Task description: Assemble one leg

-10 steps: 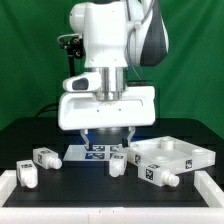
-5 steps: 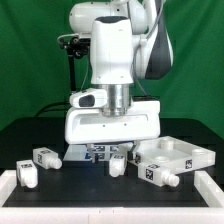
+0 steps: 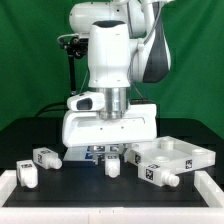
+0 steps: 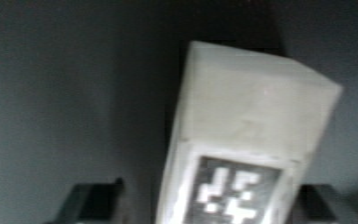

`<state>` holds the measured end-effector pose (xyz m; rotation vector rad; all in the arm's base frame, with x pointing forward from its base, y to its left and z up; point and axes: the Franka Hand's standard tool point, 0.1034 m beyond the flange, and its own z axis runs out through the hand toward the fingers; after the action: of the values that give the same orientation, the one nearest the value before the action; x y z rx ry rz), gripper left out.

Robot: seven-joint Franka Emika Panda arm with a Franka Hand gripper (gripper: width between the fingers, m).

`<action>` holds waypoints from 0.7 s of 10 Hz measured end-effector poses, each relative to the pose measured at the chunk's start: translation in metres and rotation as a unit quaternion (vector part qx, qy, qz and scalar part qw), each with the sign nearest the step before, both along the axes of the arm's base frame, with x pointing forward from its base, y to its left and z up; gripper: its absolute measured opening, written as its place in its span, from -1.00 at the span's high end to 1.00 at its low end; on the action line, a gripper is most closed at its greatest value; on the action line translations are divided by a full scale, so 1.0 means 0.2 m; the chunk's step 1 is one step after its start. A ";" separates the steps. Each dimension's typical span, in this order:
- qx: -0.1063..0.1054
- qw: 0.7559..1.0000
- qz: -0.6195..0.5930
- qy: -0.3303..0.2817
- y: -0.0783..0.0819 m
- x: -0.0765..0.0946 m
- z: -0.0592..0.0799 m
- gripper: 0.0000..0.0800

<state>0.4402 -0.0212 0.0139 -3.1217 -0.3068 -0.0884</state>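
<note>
Several small white legs with tag markers lie on the black table. One leg point(image 3: 113, 167) stands in the middle front, right under my gripper point(image 3: 112, 156). In the wrist view this leg point(image 4: 247, 110) fills the picture, tag side up, and lies between my two dark fingers point(image 4: 98, 200). My gripper point(image 4: 220, 205) is open, with a gap between each finger and the leg. Other legs lie at the exterior view's left point(image 3: 43, 158), at the front left point(image 3: 26, 175) and in front of the panel point(image 3: 160, 175).
The large flat white panel with round sockets point(image 3: 178, 154) lies at the exterior view's right. The marker board point(image 3: 95, 152) lies behind the middle leg, mostly hidden by my hand. A white rim point(image 3: 100, 205) runs along the table's front edge.
My gripper has come down over the middle leg, so its fingers now straddle it. The other legs and the panel have not moved.
</note>
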 end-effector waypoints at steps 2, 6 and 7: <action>-0.001 1.000 0.023 0.005 -0.03 -0.01 0.01 0.29; -0.004 0.999 0.044 0.019 -0.34 -0.15 0.10 0.29; -0.004 0.999 0.038 0.024 -0.39 -0.17 0.09 0.29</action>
<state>0.4059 -0.0982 0.0326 -3.1093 -0.4255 -0.0127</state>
